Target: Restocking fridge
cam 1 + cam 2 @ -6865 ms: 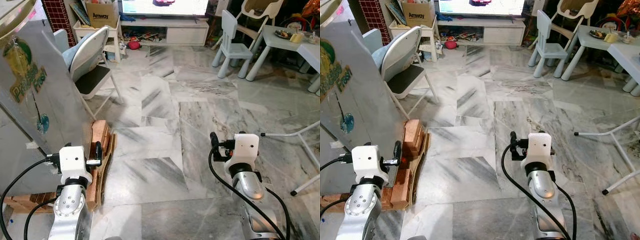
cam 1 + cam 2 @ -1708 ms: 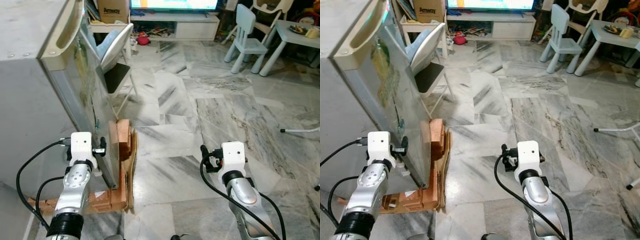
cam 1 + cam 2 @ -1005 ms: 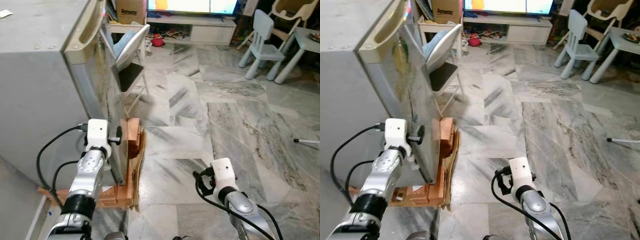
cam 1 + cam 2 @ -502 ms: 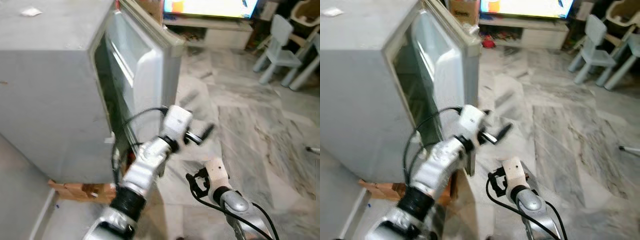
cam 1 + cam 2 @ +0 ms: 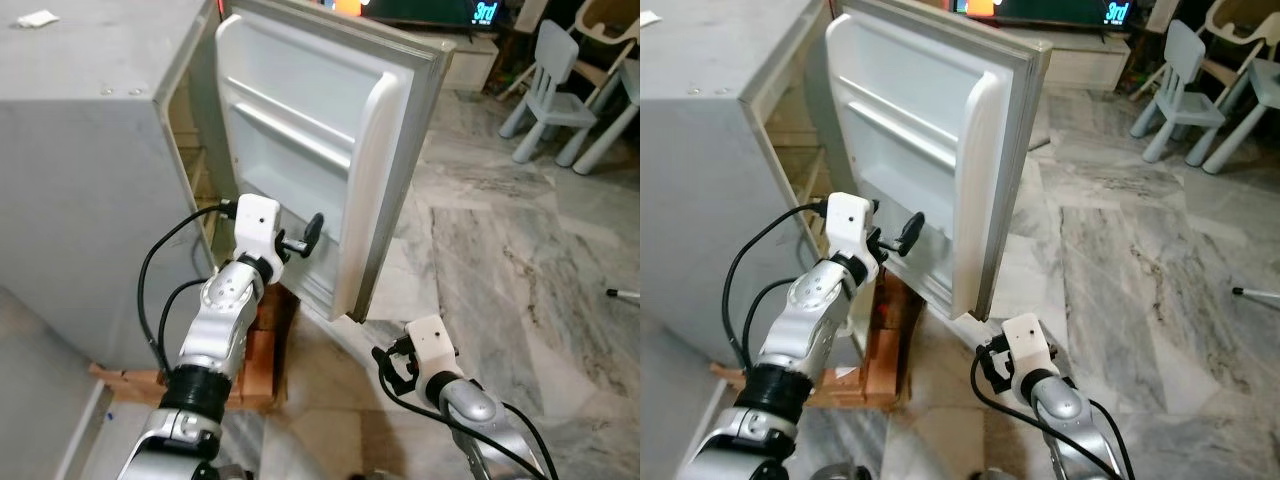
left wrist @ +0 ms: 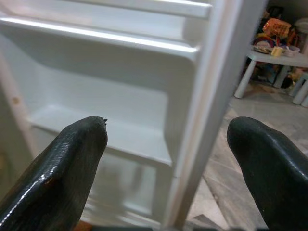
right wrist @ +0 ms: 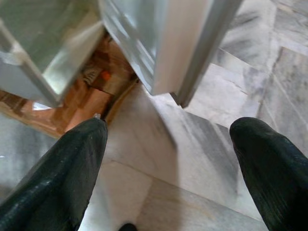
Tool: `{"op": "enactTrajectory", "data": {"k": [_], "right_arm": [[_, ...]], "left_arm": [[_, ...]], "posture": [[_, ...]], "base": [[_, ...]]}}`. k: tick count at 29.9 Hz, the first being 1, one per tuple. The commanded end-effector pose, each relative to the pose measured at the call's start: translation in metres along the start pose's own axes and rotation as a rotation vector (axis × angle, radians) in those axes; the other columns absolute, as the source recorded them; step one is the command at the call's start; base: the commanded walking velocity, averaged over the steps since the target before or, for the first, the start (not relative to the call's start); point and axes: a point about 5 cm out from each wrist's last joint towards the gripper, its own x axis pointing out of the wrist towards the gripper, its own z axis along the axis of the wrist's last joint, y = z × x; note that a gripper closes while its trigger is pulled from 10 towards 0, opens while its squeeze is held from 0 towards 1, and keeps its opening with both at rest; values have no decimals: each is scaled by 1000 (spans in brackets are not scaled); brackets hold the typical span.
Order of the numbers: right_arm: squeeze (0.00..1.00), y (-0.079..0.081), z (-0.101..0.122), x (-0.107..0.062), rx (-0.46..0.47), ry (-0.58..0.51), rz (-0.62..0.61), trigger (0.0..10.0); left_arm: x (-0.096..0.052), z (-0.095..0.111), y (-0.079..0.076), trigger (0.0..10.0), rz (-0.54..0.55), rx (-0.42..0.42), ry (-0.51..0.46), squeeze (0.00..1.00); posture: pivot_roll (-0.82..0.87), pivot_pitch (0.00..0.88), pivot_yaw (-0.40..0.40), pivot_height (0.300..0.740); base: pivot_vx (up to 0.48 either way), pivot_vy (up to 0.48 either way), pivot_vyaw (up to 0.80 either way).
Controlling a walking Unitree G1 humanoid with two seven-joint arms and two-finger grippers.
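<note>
So the fridge is standing on the left with its door hanging wide open, white inner side facing the camera. The door shelves are looking bare from what the left wrist view is giving. The left end effector is hovering right in front of the door's inner panel, down near the lower shelf, fingers spread wide with nothing between them. I can't tell if it's actually touching the plastic.

The right end effector is hanging low over the marble floor, just past the door's bottom outer corner. Its fingers are also spread wide and holding nothing, pointing down at the floor and the door's lower edge.

The fridge is sitting on a stack of reddish bricks and cardboard at its base. Far right, a pale blue kids' chair is standing right beside a table and a high chair.
</note>
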Motion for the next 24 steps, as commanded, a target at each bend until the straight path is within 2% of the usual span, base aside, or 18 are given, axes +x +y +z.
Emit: {"op": "enactTrajectory", "data": {"k": [1, 5, 11, 15, 21, 24], "right_arm": [[0, -6, -6, -2, -3, 24, -27, 10000], [0, -6, -6, -2, -6, 26, -27, 10000], [0, -6, -6, -1, -4, 28, -27, 10000], [0, -5, -5, -1, -8, 24, -25, 10000], [0, -5, 5, -3, 20, -55, -45, 10000], [0, -6, 16, -3, 46, -124, -66, 10000]], "left_arm": [[4, 5, -14, 10000, -35, 6, -25, 0], [5, 3, -17, 10000, -46, 20, -13, 0], [5, -2, -15, 10000, -24, 22, 12, 0], [7, -6, -9, 10000, 25, 50, 50, 0], [5, -8, 9, 10000, 132, 86, 67, 0], [-5, -14, 28, 10000, 227, 112, 92, 0]], "posture": [[-8, 20, -41, 740], [-9, 20, -39, 740], [-9, 20, -36, 740], [-10, 20, -35, 740], [-10, 28, -30, 740], [-9, 30, -28, 740]], "base": [[0, -428, -575], [0, -429, -575], [303, -366, -666], [444, 0, 0], [474, 0, 0], [480, 0, 0]]}}
